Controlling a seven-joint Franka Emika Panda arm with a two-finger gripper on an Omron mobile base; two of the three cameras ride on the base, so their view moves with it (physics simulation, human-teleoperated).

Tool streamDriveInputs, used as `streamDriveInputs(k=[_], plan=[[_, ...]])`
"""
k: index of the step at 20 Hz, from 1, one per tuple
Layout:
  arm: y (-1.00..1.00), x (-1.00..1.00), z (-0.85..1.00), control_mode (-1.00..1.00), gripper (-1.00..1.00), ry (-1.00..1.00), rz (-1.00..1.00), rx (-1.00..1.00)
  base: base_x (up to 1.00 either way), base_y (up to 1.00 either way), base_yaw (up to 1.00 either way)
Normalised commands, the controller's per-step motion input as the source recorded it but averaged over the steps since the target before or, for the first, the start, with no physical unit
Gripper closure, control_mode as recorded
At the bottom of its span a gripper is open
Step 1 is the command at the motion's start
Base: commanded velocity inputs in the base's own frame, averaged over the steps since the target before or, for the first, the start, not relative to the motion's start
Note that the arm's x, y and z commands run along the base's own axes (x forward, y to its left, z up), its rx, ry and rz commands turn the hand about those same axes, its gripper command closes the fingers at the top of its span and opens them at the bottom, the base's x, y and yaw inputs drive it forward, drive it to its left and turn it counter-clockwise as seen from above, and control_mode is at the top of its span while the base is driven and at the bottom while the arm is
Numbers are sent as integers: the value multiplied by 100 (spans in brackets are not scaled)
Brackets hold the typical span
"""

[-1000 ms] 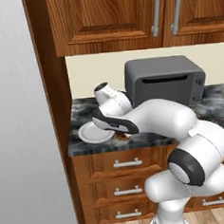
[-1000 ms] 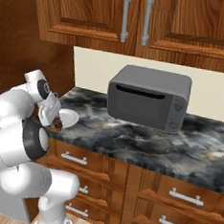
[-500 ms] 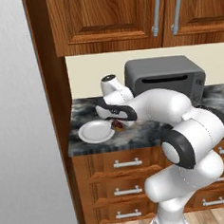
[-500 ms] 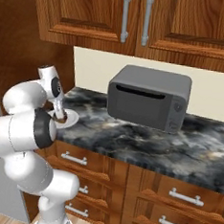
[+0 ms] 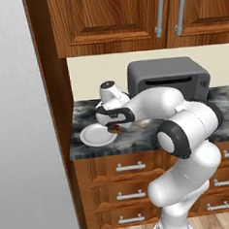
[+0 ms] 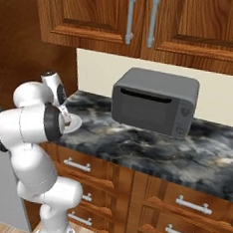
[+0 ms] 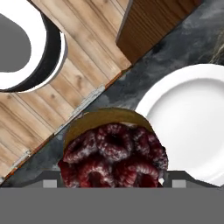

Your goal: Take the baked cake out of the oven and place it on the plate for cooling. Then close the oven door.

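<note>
The baked cake (image 7: 113,151), a small tart with a dark red berry top, sits between my gripper's (image 7: 113,181) fingertips, and the gripper is shut on it. In the left base view the cake (image 5: 113,129) hangs just above the dark marble counter (image 5: 137,136). It is at the right rim of the round white plate (image 5: 95,136), which lies bare near the counter's left end. The hand view puts the plate (image 7: 188,118) to the right of the cake, touching nothing. From the right base view, my gripper (image 6: 66,119) is over the plate's (image 6: 74,123) near edge. The oven and the oven door are out of view.
A grey microwave (image 5: 167,80) stands at the back of the counter, right of my hand. A tall grey panel (image 5: 21,143) and a wooden side wall (image 5: 54,92) close off the left. Wall cabinets (image 6: 142,16) hang above and drawers (image 5: 128,166) sit below the counter edge.
The arm has folded back and its elbow has risen. The hand with the cake has moved up and a little left, closer to the plate's rim.
</note>
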Motion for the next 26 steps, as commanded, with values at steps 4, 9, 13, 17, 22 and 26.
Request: streamDriveInputs(k=[4, 9, 13, 17, 22, 26], plan=[[24, 36, -14, -100, 100, 0, 8, 0, 0, 0, 0], [20, 28, -4, -100, 100, -2, 4, 0, 0, 0, 0], [13, 15, -13, -100, 100, -2, 1, 0, 0, 0, 0], [6, 12, -31, -100, 100, 0, 0, 0, 0, 0, 0], [8, 23, -35, -100, 100, 0, 0, 0, 0, 0, 0], [13, 9, -17, -100, -100, -2, 0, 0, 0, 0, 0]])
